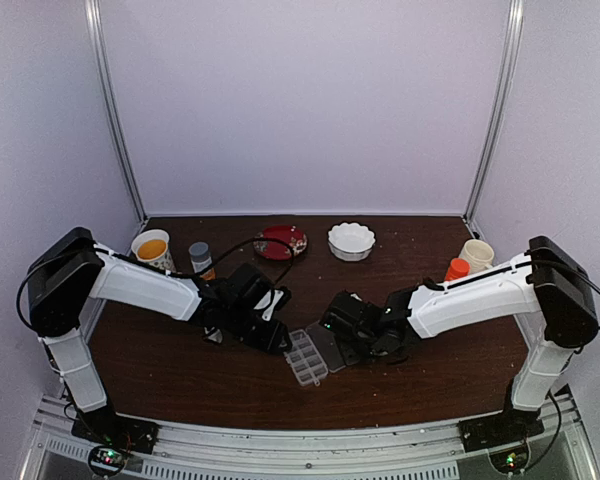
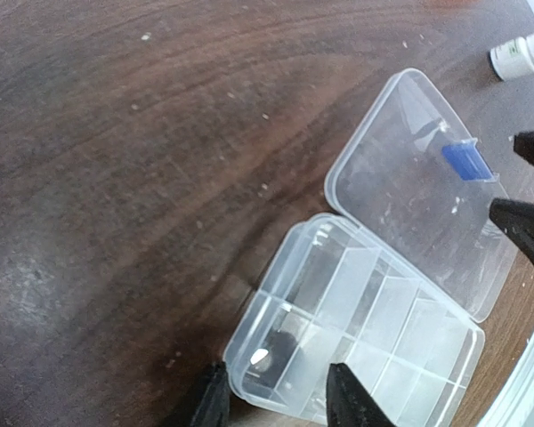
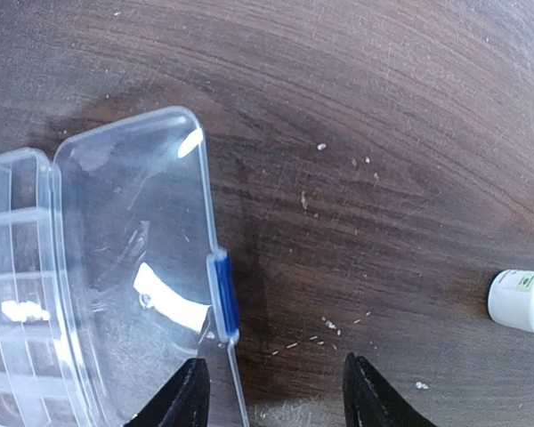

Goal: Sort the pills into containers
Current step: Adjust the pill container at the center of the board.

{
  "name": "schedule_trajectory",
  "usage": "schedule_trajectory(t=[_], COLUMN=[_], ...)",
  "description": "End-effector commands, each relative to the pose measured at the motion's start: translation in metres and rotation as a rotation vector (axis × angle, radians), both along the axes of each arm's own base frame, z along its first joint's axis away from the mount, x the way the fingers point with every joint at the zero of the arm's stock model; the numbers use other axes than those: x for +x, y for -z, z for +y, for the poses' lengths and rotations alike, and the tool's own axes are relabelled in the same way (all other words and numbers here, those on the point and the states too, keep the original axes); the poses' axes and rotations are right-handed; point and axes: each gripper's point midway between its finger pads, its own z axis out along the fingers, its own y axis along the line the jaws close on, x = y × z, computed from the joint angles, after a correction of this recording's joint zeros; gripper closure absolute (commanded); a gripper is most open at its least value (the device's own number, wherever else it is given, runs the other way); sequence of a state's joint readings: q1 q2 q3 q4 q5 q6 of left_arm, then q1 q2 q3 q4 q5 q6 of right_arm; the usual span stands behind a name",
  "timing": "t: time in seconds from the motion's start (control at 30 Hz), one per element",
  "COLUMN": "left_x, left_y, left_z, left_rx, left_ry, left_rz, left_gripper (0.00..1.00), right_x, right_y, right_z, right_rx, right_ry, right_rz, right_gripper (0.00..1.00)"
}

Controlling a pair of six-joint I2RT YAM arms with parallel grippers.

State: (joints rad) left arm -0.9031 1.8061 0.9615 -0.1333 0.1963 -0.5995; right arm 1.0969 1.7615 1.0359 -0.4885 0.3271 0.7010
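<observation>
Right end effector (image 3: 276, 384) parted, empty, above lid (image 3: 129, 249)

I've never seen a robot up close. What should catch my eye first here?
The white left arm and right arm lean in until they nearly meet over the dark table. Between them lies a clear pill box, its lid flat open with a blue latch, and a glint of light in a corner cell.

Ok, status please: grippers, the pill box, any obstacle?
Left gripper straddles pill box corner, grip unclear. Right gripper open by lid latch. No pill seen in the cells. White bottle apart.
</observation>
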Motion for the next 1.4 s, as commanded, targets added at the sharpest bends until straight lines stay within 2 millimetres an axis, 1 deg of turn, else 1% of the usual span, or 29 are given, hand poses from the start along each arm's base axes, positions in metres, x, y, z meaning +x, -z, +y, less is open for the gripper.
schedule_trajectory(t=[0.0, 0.1, 0.37, 0.53, 0.63, 0.8, 0.93, 1.03, 1.17, 1.37], left_x=[-0.011, -0.015, -0.018, -0.02, -0.021, -0.024, -0.026, -0.027, -0.028, -0.03], left_y=[0.007, 0.008, 0.008, 0.012, 0.015, 0.015, 0.012, 0.007, 0.003, 0.009], left_z=[-0.006, -0.009, -0.012, -0.01, -0.009, -0.01, -0.01, -0.005, 0.007, 0.018], left_rx=[0.031, 0.037, 0.038, 0.052, 0.056, 0.046, 0.037, 0.037, 0.062, 0.106], left_ry=[0.042, 0.052, 0.052, 0.049, 0.042, 0.044, 0.044, 0.029, 0.01, 0.006], left_rz=[0.01, 0.009, 0.013, 0.014, 0.019, 0.029, 0.032, 0.022, 0.006, 0.009], left_gripper=[0.61, 0.62, 0.63, 0.62, 0.62, 0.62, 0.62, 0.62, 0.62, 0.62], right_x=[0.013, 0.016, 0.024, 0.025, 0.025, 0.034, 0.036, 0.03, 0.017, 0.0], right_y=[-0.004, 0.0, -0.003, 0.011, 0.014, 0.009, 0.01, 0.012, 0.014, 0.014], right_z=[-0.003, 0.0, 0.004, 0.011, 0.015, 0.022, 0.03, 0.036, 0.039, 0.039], right_rx=[-0.041, -0.042, -0.03, -0.011, -0.001, 0.009, 0.028, 0.069, 0.122, 0.119], right_ry=[0.01, 0.009, 0.002, -0.007, -0.008, -0.017, -0.029, -0.052, -0.072, -0.091], right_rz=[-0.045, -0.041, -0.051, -0.012, -0.007, -0.017, 0.0, 0.029, 0.062, 0.072], right_gripper=[0.46, 0.47, 0.47, 0.48, 0.48, 0.48, 0.48, 0.48, 0.48, 0.48])
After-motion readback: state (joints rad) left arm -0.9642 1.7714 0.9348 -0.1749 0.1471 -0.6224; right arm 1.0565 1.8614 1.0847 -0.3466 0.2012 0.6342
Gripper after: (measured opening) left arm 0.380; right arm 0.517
